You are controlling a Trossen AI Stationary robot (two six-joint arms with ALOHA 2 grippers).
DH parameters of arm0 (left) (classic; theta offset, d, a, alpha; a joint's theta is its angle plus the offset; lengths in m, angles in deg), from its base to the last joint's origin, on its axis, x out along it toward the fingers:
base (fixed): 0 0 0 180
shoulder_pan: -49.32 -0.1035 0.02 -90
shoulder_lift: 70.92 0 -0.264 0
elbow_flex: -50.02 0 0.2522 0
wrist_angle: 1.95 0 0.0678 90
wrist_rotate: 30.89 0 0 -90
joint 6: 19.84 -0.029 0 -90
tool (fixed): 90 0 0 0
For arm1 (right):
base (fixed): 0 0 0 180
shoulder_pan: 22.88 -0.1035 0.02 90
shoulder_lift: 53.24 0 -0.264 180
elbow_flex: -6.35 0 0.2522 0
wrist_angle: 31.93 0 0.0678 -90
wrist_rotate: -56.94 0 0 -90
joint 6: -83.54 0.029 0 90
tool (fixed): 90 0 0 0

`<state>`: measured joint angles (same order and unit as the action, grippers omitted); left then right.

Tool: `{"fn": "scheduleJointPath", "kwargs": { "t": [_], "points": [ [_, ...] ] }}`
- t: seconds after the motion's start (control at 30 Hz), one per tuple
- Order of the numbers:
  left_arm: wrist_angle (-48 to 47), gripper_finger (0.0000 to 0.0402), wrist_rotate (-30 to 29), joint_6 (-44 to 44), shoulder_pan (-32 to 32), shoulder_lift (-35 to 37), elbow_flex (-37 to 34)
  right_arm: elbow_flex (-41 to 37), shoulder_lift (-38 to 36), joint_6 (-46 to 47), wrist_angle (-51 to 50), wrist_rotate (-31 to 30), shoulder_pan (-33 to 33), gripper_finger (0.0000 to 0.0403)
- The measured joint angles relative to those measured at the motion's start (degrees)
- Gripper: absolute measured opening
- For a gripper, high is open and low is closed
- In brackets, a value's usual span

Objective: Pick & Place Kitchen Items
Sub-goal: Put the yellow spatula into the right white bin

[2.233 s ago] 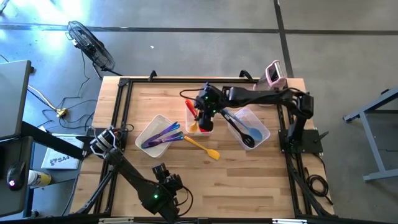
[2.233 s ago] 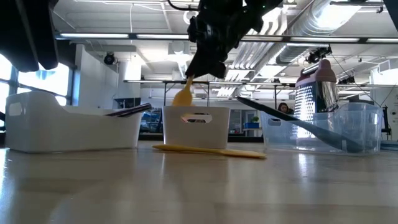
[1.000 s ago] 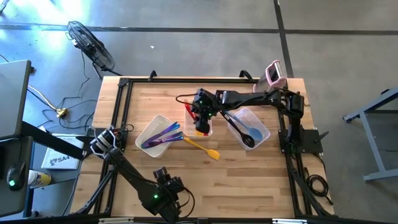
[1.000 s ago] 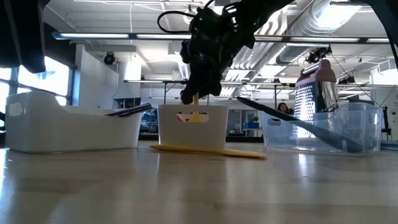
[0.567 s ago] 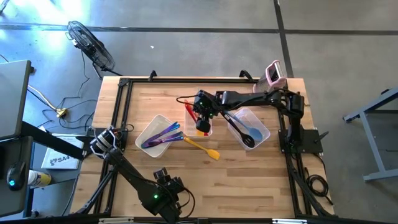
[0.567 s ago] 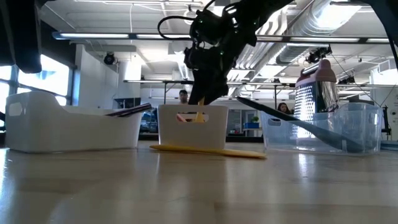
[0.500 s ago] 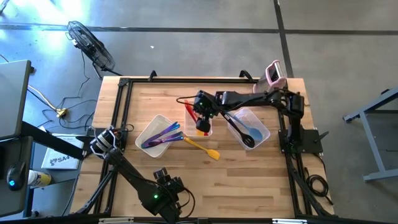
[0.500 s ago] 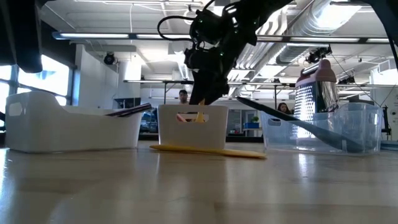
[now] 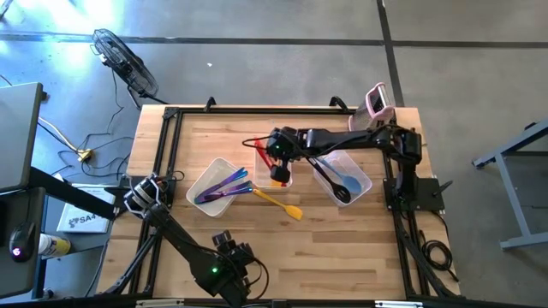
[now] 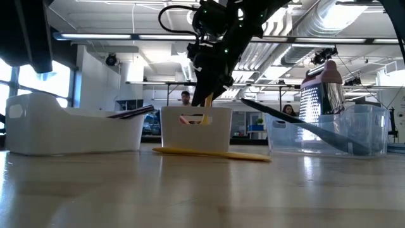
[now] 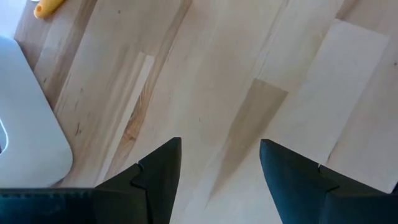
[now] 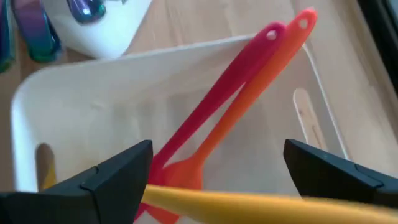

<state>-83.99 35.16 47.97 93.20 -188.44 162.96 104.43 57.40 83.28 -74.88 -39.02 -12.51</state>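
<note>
Over the middle tub [image 9: 276,174], right tool [image 9: 278,168] gapes above yellow utensil [image 12: 249,202].

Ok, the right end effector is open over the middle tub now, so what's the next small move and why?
Probably lift the right end effector straight up out of the middle tub. Its fingers stand open, with the yellow utensil lying between them over the tub beside the red and orange spatulas, so it looks released. A yellow spatula on the table looks like the next pick.

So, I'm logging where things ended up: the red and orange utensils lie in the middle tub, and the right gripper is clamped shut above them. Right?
Not quite. The right gripper is open, its fingers wide apart in the right wrist view. The red utensil and orange utensil do lie in the middle tub.
</note>
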Motion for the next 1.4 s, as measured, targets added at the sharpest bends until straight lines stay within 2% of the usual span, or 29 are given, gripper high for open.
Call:
{"fn": "scheduleJointPath", "kwargs": {
  "t": [0.13,0.4,0.6,0.67,0.8,0.87,1.03,1.2,1.27,1.4],
  "points": [
    [-0.16,0.0210,-0.81,0.00,0.00,0.00,0.00,0.00,-0.38,1.22,-0.09,1.09,0.00,0.0356],
    [0.05,0.0210,-0.91,-0.02,0.00,0.00,0.02,0.02,-0.41,0.33,1.99,-9.86,0.27,0.0356],
    [0.08,0.0210,-0.91,-0.03,0.00,0.00,0.02,0.02,-0.41,-1.56,2.49,-11.91,0.26,0.0356],
    [0.12,0.0210,-0.93,-0.11,0.00,0.00,0.02,0.00,-0.41,-3.33,3.44,-15.46,0.15,0.0356],
    [0.11,0.0210,-0.97,-0.28,0.00,0.00,0.02,0.01,-0.64,-6.00,5.95,-27.34,-0.54,0.0356],
    [-0.03,0.0210,-1.09,-0.31,0.00,0.00,0.02,0.00,-1.49,-7.07,6.13,-31.36,-1.17,0.0356],
    [-0.26,0.0210,-4.21,-0.30,-0.01,0.00,0.02,0.00,-7.32,-10.50,5.29,-32.66,-4.42,0.0356],
    [-0.22,0.0210,-5.62,-0.47,-0.04,0.00,0.02,0.02,-18.23,-9.93,2.02,-32.53,-10.70,0.0356],
    [-0.38,0.0210,-5.76,-0.46,-0.04,0.00,0.02,0.02,-22.94,-7.18,-0.32,-32.60,-13.77,0.0356],
    [-0.32,0.0210,-7.85,-0.56,-0.05,-0.02,0.02,0.05,-32.40,4.27,-4.86,-30.91,-20.01,0.0356]
  ]
}}
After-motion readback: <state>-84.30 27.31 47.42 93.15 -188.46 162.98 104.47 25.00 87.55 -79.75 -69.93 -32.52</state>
